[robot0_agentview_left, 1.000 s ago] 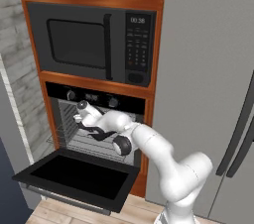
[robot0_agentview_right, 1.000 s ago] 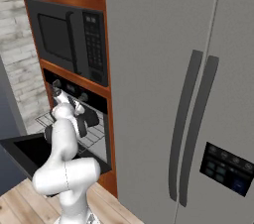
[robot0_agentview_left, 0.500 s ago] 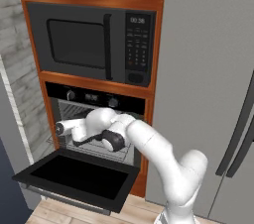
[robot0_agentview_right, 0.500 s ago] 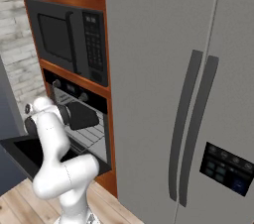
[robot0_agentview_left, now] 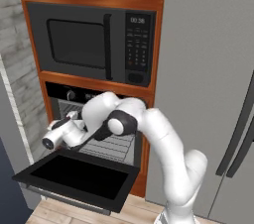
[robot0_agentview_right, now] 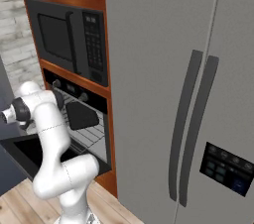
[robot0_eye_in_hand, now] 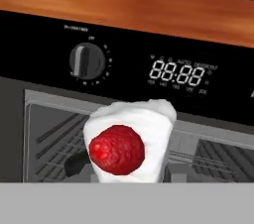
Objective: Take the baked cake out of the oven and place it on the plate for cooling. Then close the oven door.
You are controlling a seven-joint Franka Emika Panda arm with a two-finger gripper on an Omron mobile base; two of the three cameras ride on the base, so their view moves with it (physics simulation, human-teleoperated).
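Note:
The cake [robot0_eye_in_hand: 130, 147], a whitish piece with a red berry on top, sits close in front of the hand camera with my gripper [robot0_eye_in_hand: 130, 174] shut on it. Behind it is the oven [robot0_eye_in_hand: 149, 74], showing its black panel with a knob and a lit display, and the wire racks below. In the left base view my gripper [robot0_agentview_left: 71, 120] hangs outside the oven [robot0_agentview_left: 116, 144], above the left part of the oven door [robot0_agentview_left: 74, 176]. The door lies folded down flat. The plate is on the oven rack.
A dark microwave [robot0_agentview_left: 89, 44] sits in the wood cabinet above the oven. A tall grey fridge [robot0_agentview_right: 173, 69] stands directly to the right. My white arm [robot0_agentview_left: 158, 143] reaches across the oven opening. Light wooden floor lies below the open door.
My hand has pulled back out of the oven cavity and swung left over the open door, carrying the cake. The fingers have closed slightly more.

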